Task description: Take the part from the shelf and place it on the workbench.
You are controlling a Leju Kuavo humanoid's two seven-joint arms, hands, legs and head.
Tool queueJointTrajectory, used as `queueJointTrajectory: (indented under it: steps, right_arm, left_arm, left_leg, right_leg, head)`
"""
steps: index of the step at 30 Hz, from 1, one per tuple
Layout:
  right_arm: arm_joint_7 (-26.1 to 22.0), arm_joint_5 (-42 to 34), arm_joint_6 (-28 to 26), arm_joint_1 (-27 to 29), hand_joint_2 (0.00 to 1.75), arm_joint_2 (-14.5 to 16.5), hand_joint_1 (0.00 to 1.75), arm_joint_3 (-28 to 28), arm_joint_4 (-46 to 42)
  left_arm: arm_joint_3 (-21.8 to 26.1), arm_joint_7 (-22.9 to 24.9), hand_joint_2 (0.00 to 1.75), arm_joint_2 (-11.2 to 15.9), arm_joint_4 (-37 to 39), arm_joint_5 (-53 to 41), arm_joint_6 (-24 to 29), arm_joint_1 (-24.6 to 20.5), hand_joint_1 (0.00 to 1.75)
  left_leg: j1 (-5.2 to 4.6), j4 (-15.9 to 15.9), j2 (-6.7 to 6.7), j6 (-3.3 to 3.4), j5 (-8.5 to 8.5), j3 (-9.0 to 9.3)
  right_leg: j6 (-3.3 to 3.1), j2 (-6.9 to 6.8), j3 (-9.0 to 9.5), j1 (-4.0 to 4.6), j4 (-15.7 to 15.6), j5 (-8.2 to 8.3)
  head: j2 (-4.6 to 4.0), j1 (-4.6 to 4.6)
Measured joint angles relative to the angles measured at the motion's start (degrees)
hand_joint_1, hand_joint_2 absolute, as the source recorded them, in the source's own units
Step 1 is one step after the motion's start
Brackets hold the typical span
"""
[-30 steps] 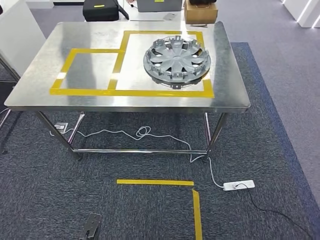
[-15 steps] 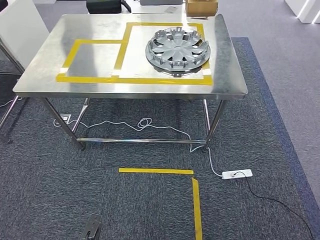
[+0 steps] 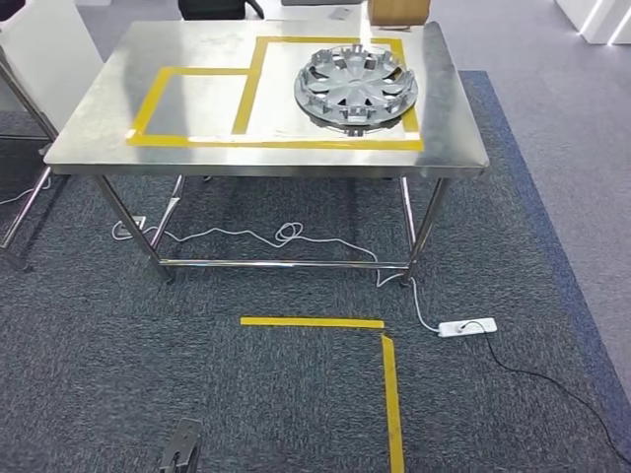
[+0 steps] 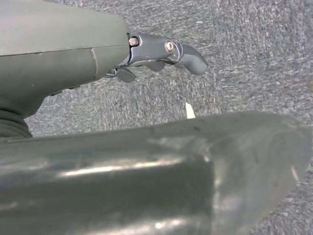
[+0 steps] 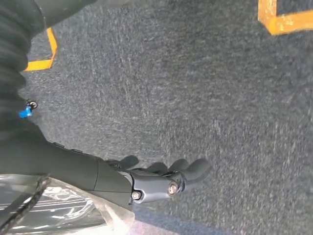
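Observation:
The part, a silver wheel cover, lies flat on the steel workbench, inside the larger of two yellow-taped rectangles, toward the bench's right end. No hand touches it. My left hand hangs over the grey carpet with its fingers stretched out and nothing in them. My right hand also hangs above the carpet, fingers loosely extended and holding nothing.
On the floor between me and the bench is an L-shaped yellow tape mark. A white power strip and its cable lie under and beside the bench legs. A cardboard box sits behind the bench and a white panel at left.
The whole picture has shifted: the bench now sits higher and smaller in view, so the camera has moved back. The wheel cover stays where it was on the bench.

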Motion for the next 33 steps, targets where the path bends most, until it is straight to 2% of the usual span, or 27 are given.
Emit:
queueJointTrajectory:
  steps: [2,3,4,5,7,8,9,10,12,13,14,15,17,18,19,20,22,23,24,25,26,27,28,29,30,31,33]
  right_arm:
    - [0.07,-0.03,0.07,0.10,1.75,-0.01,0.00,0.01,0.01]
    - [0.13,-0.04,0.13,0.12,1.75,-0.01,0.00,0.01,0.01]
    - [0.16,-0.04,0.22,0.11,1.75,-0.02,0.00,0.01,0.01]
    - [0.18,-0.05,0.32,0.06,1.75,-0.03,0.00,0.01,0.01]
    - [0.17,-0.14,0.46,0.04,1.75,-0.06,0.00,0.01,0.01]
    - [0.17,-0.18,0.50,0.05,1.75,-0.06,0.00,0.01,0.01]
    - [0.17,-0.22,0.54,0.06,1.75,-0.06,0.00,0.01,0.01]
    - [0.17,-0.22,0.57,0.07,1.75,-0.05,0.00,0.01,0.01]
    - [0.19,-0.21,0.59,0.06,1.75,-0.04,0.00,0.01,0.01]
    - [0.23,-0.20,0.59,0.05,1.75,-0.04,0.00,0.01,0.01]
    - [0.28,-0.20,0.59,0.02,1.75,-0.04,0.00,0.01,0.01]
    - [0.32,-0.19,0.59,0.00,1.75,-0.04,0.00,0.01,0.01]
    - [0.34,-0.19,0.60,0.00,1.75,-0.04,0.00,0.01,0.01]
    - [0.34,-0.20,0.60,0.06,1.75,-0.06,0.00,0.01,0.01]
    - [0.35,-0.20,0.61,0.13,1.75,-0.08,0.00,0.01,0.01]
    - [0.36,-0.21,0.63,0.21,1.75,-0.09,0.00,0.01,0.02]
    - [0.35,-0.20,0.70,0.26,1.75,-0.09,0.00,0.02,0.06]
    - [0.34,-0.21,0.73,0.24,1.75,-0.08,0.00,0.02,0.08]
    - [0.34,-0.21,0.74,0.21,1.75,-0.09,0.00,0.03,0.09]
    - [0.34,-0.22,0.74,0.20,1.75,-0.09,0.00,0.03,0.09]
    - [0.34,-0.23,0.74,0.19,1.75,-0.09,0.00,0.03,0.09]
    - [0.34,-0.22,0.74,0.14,1.75,-0.09,0.00,0.03,0.09]
    - [0.34,-0.22,0.74,0.04,1.75,-0.09,0.00,0.03,0.09]
    - [0.34,-0.21,0.74,-0.11,1.75,-0.09,0.00,0.04,0.09]
    - [0.33,-0.20,0.74,-0.22,1.75,-0.08,0.00,0.06,0.10]
    - [0.33,-0.19,0.74,-0.28,1.75,-0.08,0.00,0.07,0.10]
    - [0.34,-0.19,0.74,-0.23,1.75,-0.07,0.00,0.07,0.12]
  left_arm:
    - [0.00,-0.01,0.00,-0.01,0.00,0.00,0.07,0.04,0.00]
    - [0.00,-0.02,0.00,0.00,0.00,0.00,0.10,0.09,0.00]
    - [0.00,-0.02,0.00,0.02,0.00,0.01,0.13,0.14,0.00]
    - [0.00,-0.03,0.00,0.04,0.00,0.01,0.15,0.13,0.00]
    - [0.00,-0.03,0.00,0.07,0.00,0.02,0.17,0.11,0.00]
    - [0.00,-0.02,0.00,0.09,0.00,0.03,0.18,0.10,0.00]
    - [0.00,-0.01,0.00,0.10,0.00,0.04,0.18,0.09,0.00]
    - [0.00,0.00,0.00,0.12,0.00,0.05,0.18,0.06,0.00]
    - [0.00,0.02,0.00,0.16,0.00,0.08,0.18,-0.10,0.00]
    - [0.00,0.01,0.00,0.17,0.00,0.09,0.19,-0.22,0.00]
    - [0.00,0.01,0.00,0.18,0.00,0.10,0.19,-0.32,0.00]
    - [0.01,0.00,0.00,0.18,0.00,0.10,0.21,-0.39,0.00]
    - [0.02,0.01,0.00,0.19,0.00,0.12,0.25,-0.36,0.00]
    - [0.03,0.01,0.00,0.17,0.01,0.15,0.28,-0.33,0.00]
    - [0.04,0.02,0.00,0.16,0.01,0.18,0.31,-0.32,0.00]
    - [0.05,0.01,0.00,0.13,0.02,0.20,0.33,-0.33,0.00]
    - [0.08,0.01,0.00,0.08,0.02,0.22,0.36,-0.33,0.00]
    - [0.09,0.01,0.00,0.08,0.02,0.22,0.38,-0.32,0.00]
    - [0.11,0.02,0.00,0.09,0.02,0.22,0.40,-0.31,0.00]
    - [0.14,0.02,0.00,0.10,0.02,0.22,0.44,-0.31,0.00]
    - [0.19,0.02,0.00,0.11,0.02,0.22,0.46,-0.31,0.00]
    - [0.26,0.02,0.00,0.11,0.02,0.22,0.49,-0.31,0.00]
    - [0.33,0.01,0.00,0.11,0.02,0.22,0.50,-0.32,0.00]
    - [0.40,0.01,0.00,0.13,0.01,0.22,0.52,-0.32,0.00]
    - [0.47,-0.01,0.00,0.14,0.01,0.22,0.55,-0.34,0.00]
    - [0.54,-0.02,0.00,0.16,0.01,0.22,0.57,-0.36,0.00]
    - [0.66,-0.21,0.00,0.22,0.02,0.24,0.58,-0.30,0.00]
  left_leg:
    - [0.08,-0.02,-0.07,-0.63,0.59,-0.30]
    - [0.12,0.40,-0.17,-0.99,-0.17,-0.63]
    - [0.20,1.72,-0.27,-1.36,-1.91,-1.14]
    - [0.40,4.28,-0.35,-1.70,-4.68,-1.90]
    - [0.82,11.61,-0.39,-2.31,-10.09,-3.46]
    - [1.02,14.62,-0.39,-2.56,-11.33,-3.72]
    - [1.19,15.96,-0.38,-2.75,-11.14,-3.25]
    - [1.35,15.28,-0.38,-2.86,-9.81,-1.90]
    - [1.51,8.67,-0.40,-2.73,-6.82,3.17]
    - [1.46,4.35,-0.44,-2.48,-6.44,6.00]
    - [1.35,1.09,-0.48,-2.20,-6.65,7.95]
    - [1.19,-0.83,-0.52,-1.91,-7.14,8.95]
    - [1.01,-1.44,-0.47,-1.16,-6.84,8.56]
    - [1.04,-1.47,-0.37,-0.69,-6.25,8.00]
    - [1.11,-1.53,-0.25,-0.13,-5.58,7.30]
    - [1.19,-1.64,-0.13,0.30,-4.85,6.50]
    - [1.00,-1.57,0.01,0.77,-3.50,4.87]
    - [0.89,-1.50,0.07,0.79,-2.80,4.00]
    - [0.80,-1.36,0.12,0.78,-2.11,3.08]
    - [0.74,-1.16,0.16,0.70,-1.49,2.12]
    - [0.73,-0.88,0.16,0.56,-0.92,1.17]
    - [0.74,-0.52,0.15,0.35,-0.44,0.34]
    - [0.66,-0.12,0.13,0.09,-0.05,-0.39]
    - [0.58,0.25,0.13,-0.19,0.39,-0.93]
    - [0.51,0.49,0.14,-0.46,0.90,-1.27]
    - [0.47,0.58,0.16,-0.73,1.44,-1.53]
    - [0.62,0.77,0.10,-1.32,1.75,-1.87]
  right_leg:
    - [-0.62,-0.09,-0.90,-0.08,-0.40,0.82]
    - [-1.07,-0.17,-1.41,-0.20,-0.56,1.37]
    - [-1.53,-0.27,-1.96,-0.35,-0.72,2.02]
    - [-1.84,-0.36,-2.44,-0.43,-0.74,2.61]
    - [-2.12,-0.42,-3.85,-0.41,-0.57,3.79]
    - [-2.06,-0.44,-4.75,-0.40,-0.43,4.37]
    - [-1.95,-0.45,-5.66,-0.41,-0.21,4.92]
    - [-1.79,-0.45,-6.62,-0.43,0.09,5.41]
    - [-1.34,-0.43,-8.35,-0.50,0.87,6.25]
    - [-1.03,-0.42,-9.00,-0.48,1.28,6.63]
    - [-0.69,-0.45,-9.43,-0.47,1.55,7.07]
    - [-0.36,-0.50,-9.70,-0.48,1.68,7.53]
    - [0.32,-0.55,-10.01,-0.59,1.59,8.45]
    - [0.63,-0.47,-10.37,-0.68,1.85,8.04]
    - [0.93,-0.34,-11.00,-0.73,2.76,6.63]
    - [1.19,-0.21,-11.82,-0.77,4.79,4.09]
    - [1.56,-0.06,-13.53,-0.79,11.80,-1.86]
    - [1.68,-0.05,-13.90,-0.80,15.39,-3.40]
    - [1.75,-0.05,-13.67,-0.79,17.76,-3.36]
    - [1.74,-0.05,-12.64,-0.79,18.27,-2.05]
    - [1.67,-0.05,-10.61,-0.79,16.76,-0.25]
    - [1.56,-0.05,-7.65,-0.81,13.35,0.95]
    - [1.46,-0.04,-4.17,-0.78,8.78,1.03]
    - [1.25,0.00,-1.22,-0.73,4.55,0.35]
    - [1.03,0.04,0.53,-0.65,1.55,-0.54]
    - [0.74,0.08,1.14,-0.52,0.08,-1.09]
    - [-0.18,-0.04,0.19,-0.51,-0.13,-0.71]
  head:
    - [0.00,0.08]
    - [0.00,0.11]
    - [0.00,0.07]
    - [0.00,0.02]
    - [0.00,-0.16]
    - [0.00,-0.17]
    - [0.00,-0.17]
    - [0.00,-0.18]
    - [0.00,-0.20]
    - [0.00,-0.19]
    - [0.00,-0.16]
    - [0.00,-0.17]
    - [0.00,-0.19]
    - [0.00,-0.20]
    - [0.00,-0.11]
    - [0.00,0.00]
    - [0.00,0.17]
    - [0.00,0.18]
    - [0.00,0.17]
    - [0.00,0.17]
    - [0.00,0.17]
    - [0.00,0.17]
    - [0.00,0.19]
    - [0.00,0.13]
    - [0.00,0.11]
    - [0.00,0.07]
    - [0.00,0.11]
